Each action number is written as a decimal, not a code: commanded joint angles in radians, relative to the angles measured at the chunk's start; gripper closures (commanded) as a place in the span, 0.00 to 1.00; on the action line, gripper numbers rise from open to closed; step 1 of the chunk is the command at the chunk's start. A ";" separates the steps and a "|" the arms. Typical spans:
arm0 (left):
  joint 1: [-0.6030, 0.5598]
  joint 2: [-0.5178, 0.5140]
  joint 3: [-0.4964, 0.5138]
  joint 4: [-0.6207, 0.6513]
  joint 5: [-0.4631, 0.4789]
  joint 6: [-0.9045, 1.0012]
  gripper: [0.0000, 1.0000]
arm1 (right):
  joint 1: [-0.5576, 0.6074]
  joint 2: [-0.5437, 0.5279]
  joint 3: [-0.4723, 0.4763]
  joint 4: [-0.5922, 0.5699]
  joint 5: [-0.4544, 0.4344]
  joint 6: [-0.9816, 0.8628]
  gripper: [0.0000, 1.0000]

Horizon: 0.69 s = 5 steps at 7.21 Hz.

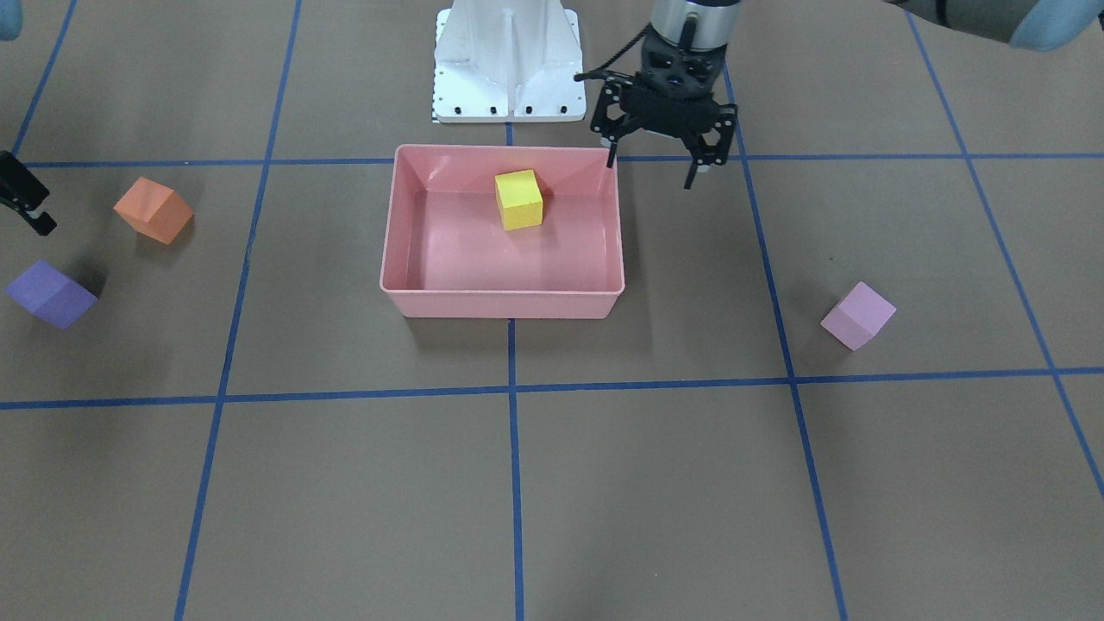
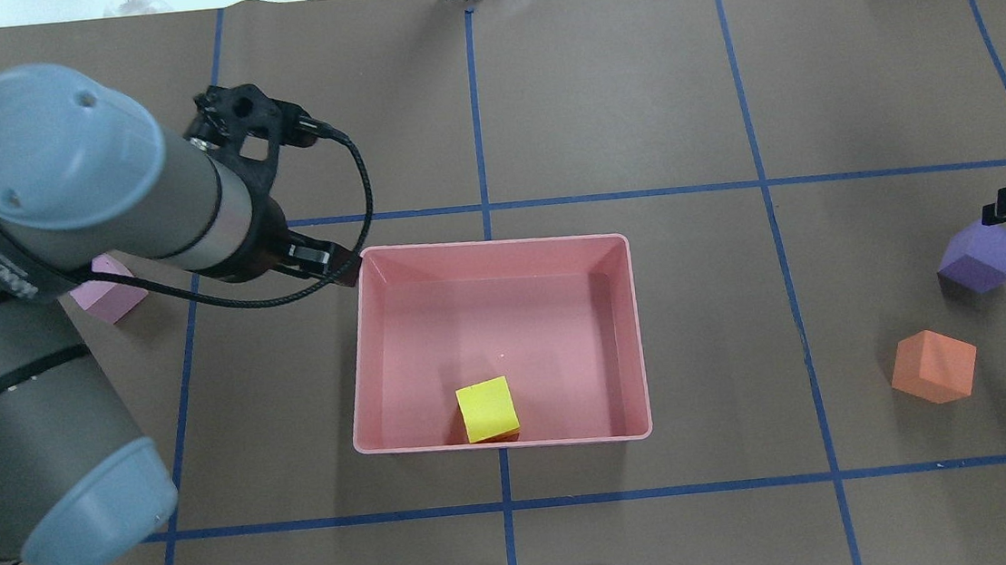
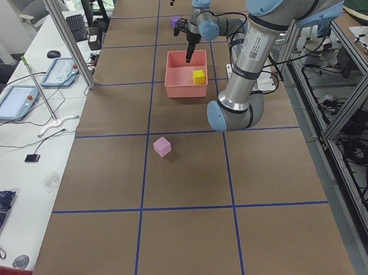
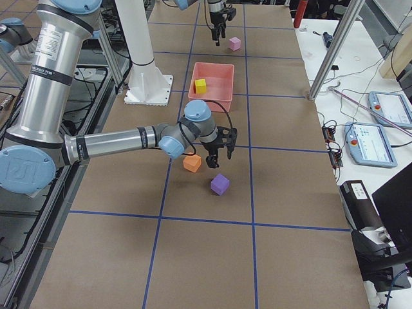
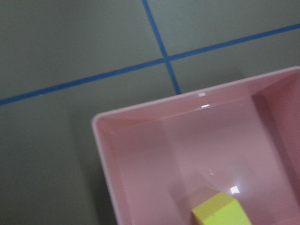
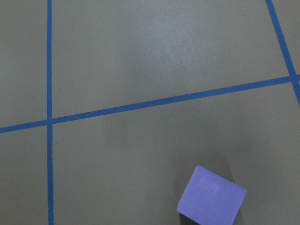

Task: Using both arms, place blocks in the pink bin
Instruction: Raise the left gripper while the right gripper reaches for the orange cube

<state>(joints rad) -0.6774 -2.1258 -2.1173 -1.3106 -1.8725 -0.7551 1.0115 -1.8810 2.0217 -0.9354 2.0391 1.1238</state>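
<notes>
The pink bin (image 1: 500, 304) (image 2: 490, 243) sits mid-table and holds the yellow block (image 1: 518, 199) (image 2: 488, 409) (image 5: 220, 212) near the wall on the robot's side. My left gripper (image 1: 651, 172) is open and empty, hovering at the bin's corner. The pale pink-lilac block (image 1: 857, 315) (image 2: 108, 294) lies on the table on my left side. The orange block (image 1: 153, 210) (image 2: 933, 366) and the purple block (image 1: 50, 294) (image 2: 980, 256) (image 6: 211, 197) lie on my right side. My right gripper (image 4: 219, 156) is open and empty, above the table by the purple block.
The white pedestal base (image 1: 507, 60) stands behind the bin. Blue tape lines grid the brown table. Desks with tablets (image 3: 15, 103) and metal posts (image 3: 68, 38) line the far side.
</notes>
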 commanded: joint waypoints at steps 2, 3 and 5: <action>-0.064 0.027 0.005 -0.004 -0.028 0.072 0.00 | -0.326 -0.090 0.049 0.076 -0.341 0.287 0.00; -0.064 0.027 0.005 -0.004 -0.028 0.072 0.00 | -0.374 -0.131 0.058 0.078 -0.382 0.312 0.00; -0.064 0.026 0.004 -0.004 -0.028 0.072 0.00 | -0.502 -0.142 0.058 0.078 -0.512 0.417 0.00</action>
<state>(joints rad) -0.7405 -2.0988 -2.1125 -1.3146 -1.9005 -0.6829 0.5907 -2.0130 2.0786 -0.8584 1.6097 1.4819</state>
